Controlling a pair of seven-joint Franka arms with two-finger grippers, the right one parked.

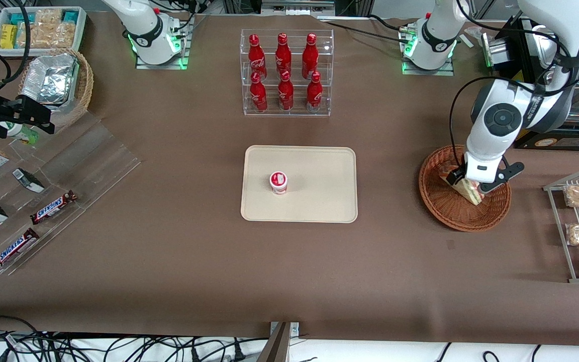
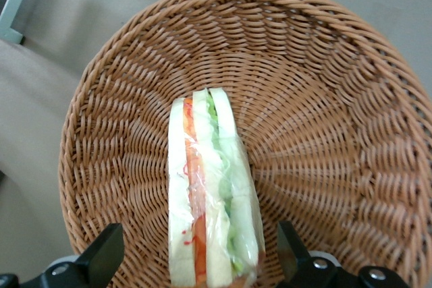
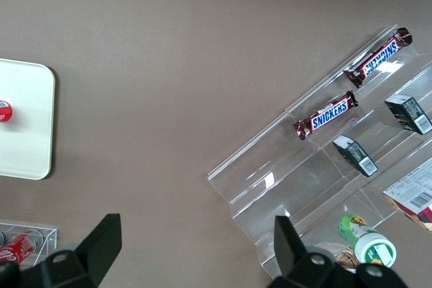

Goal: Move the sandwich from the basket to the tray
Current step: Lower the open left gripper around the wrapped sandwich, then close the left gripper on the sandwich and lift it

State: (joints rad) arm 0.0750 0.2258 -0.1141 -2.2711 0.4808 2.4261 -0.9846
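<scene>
Evidently the transfer is barely begun: the sandwich (image 2: 210, 193) lies in the basket (image 1: 440, 201), the gripper (image 1: 466, 182) spread wide astride it, fingers (image 2: 101, 251) clear of the wrap, holding nothing. Grasp, lift and carry to the tray (image 1: 319, 166) remain.

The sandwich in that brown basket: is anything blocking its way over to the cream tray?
Nothing visible does. The sandwich lies in the basket between the open gripper fingers, with bare table from there to the tray. Only a small red-lidded cup stands on the tray, leaving bare space around it.
</scene>
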